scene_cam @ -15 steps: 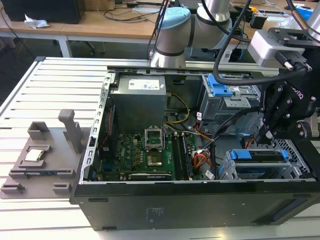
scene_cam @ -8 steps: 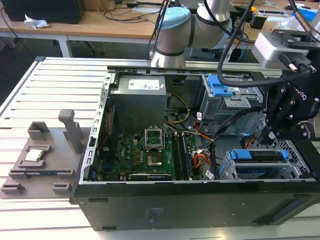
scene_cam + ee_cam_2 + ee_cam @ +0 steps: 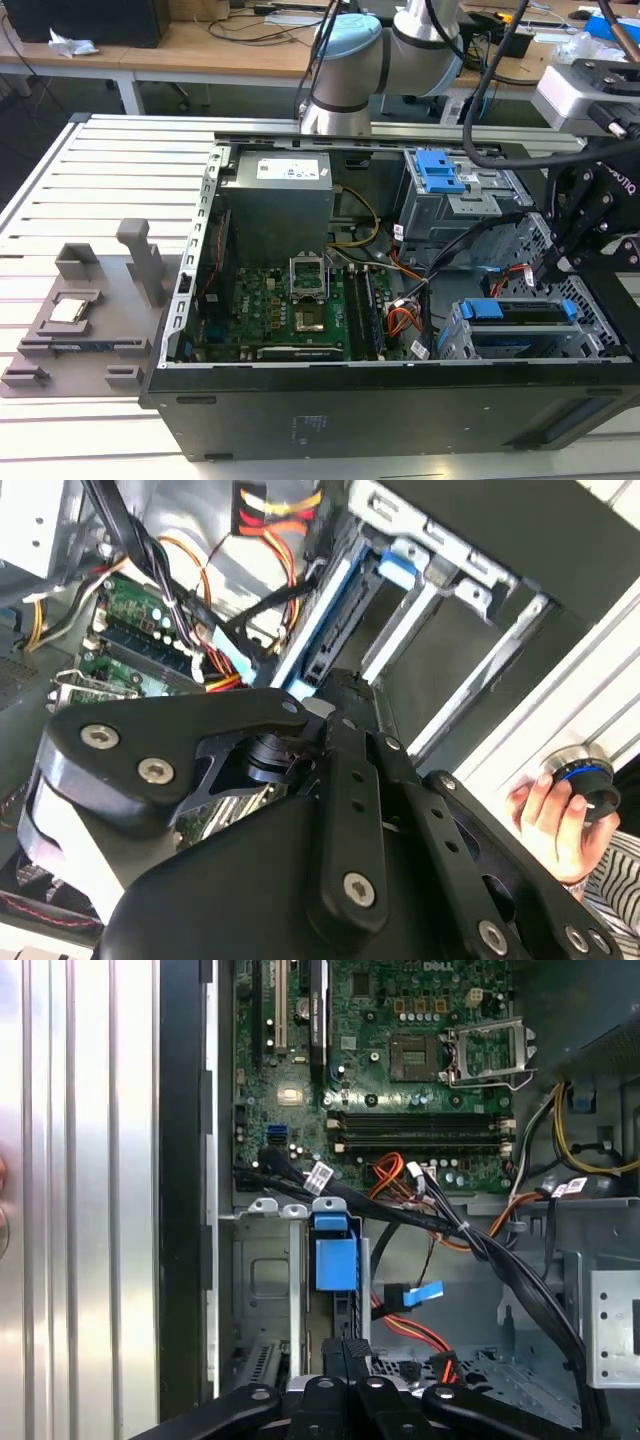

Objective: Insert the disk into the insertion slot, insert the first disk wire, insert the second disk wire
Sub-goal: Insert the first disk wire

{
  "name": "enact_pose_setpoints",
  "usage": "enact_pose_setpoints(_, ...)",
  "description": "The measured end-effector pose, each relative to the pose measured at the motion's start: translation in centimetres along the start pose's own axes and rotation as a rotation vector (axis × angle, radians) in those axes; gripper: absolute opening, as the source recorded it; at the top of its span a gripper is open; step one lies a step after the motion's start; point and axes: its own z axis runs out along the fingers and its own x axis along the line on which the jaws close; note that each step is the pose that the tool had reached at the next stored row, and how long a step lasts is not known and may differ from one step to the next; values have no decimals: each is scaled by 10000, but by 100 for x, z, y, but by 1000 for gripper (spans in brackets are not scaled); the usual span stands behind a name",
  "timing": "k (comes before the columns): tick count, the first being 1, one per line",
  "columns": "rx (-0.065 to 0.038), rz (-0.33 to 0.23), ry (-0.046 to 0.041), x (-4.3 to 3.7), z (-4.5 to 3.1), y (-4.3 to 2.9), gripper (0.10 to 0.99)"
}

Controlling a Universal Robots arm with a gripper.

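Most of disk (image 3: pixel 520 313) hidden inside insertion slot (image 3: pixel 452 338)

Exterior view: raised, off the arm (image 3: pixel 345 70), angled down into open computer case (image 3: pixel 400 405) on slatted worktop (image 3: pixel 100 190). Both wrist views: close in, inside case; shared: motherboard (image 3: pixel 400 1080) (image 3: pixel 120 630), orange wires (image 3: pixel 388 1172) (image 3: pixel 280 525), drive cage (image 3: pixel 265 1280) (image 3: pixel 470 590).

- Robotics lab or test workshop.
- Robot arm (image 3: pixel 350 70) stands at the far edge of a slotted aluminium table (image 3: pixel 110 190).
- Opened computer tower (image 3: pixel 300 410) lies on its side on that table, motherboard (image 3: pixel 300 300) and wiring bare.
- Grey fixture plate (image 3: pixel 90 330) with part holders sits beside it.
- Wooden workbenches (image 3: pixel 200 50) behind, strewn with cables (image 3: pixel 255 28).
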Motion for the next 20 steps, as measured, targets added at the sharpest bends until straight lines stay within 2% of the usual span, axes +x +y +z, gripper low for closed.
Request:
enact_pose_setpoints(1, 1, 0, 10, -43, -2, -44, 106)
enact_pose_setpoints(4, 1, 0, 27, -115, -5, -97, 106)
enact_pose_setpoints(8, 1, 1, 62, -183, -8, -164, 106)
enact_pose_setpoints(10, 2, 1, 104, -225, -10, -228, 106)
enact_pose_setpoints(14, 2, 2, 116, -229, -6, -259, 106)
enact_pose_setpoints(20, 2, 2, 117, -228, -5, -261, 114)
